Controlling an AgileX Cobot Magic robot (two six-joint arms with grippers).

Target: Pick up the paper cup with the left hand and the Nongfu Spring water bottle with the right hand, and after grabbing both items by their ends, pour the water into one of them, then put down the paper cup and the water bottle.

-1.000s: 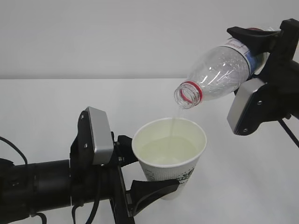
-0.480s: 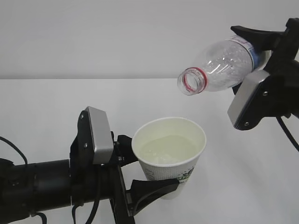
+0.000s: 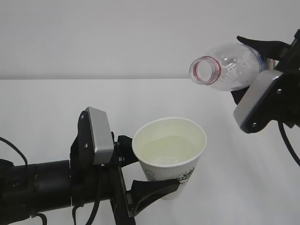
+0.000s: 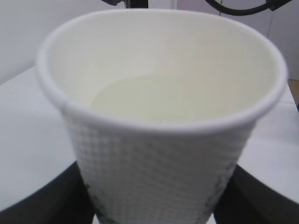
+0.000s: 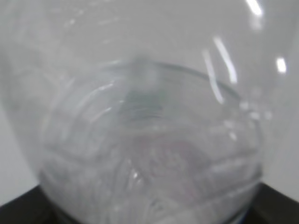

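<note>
The paper cup (image 3: pixel 169 152) stands upright above the white table (image 3: pixel 47 103), pinched low on its wall by the left tool (image 3: pixel 140 180), whose dark fingers (image 3: pixel 154 190) press its sides. Pale, faintly yellowish water (image 3: pixel 168 152) lies inside the cup. Above the cup and to its right, the Nongfu Spring water bottle (image 3: pixel 229 68) lies nearly level, its open red-ringed mouth facing the cup's side, well clear of the rim. The right tool (image 3: pixel 262 56) clamps the bottle's far end.

Lab-like setup: bare white table (image 3: pixel 47 103), blank wall (image 3: pixel 117 33)
</note>
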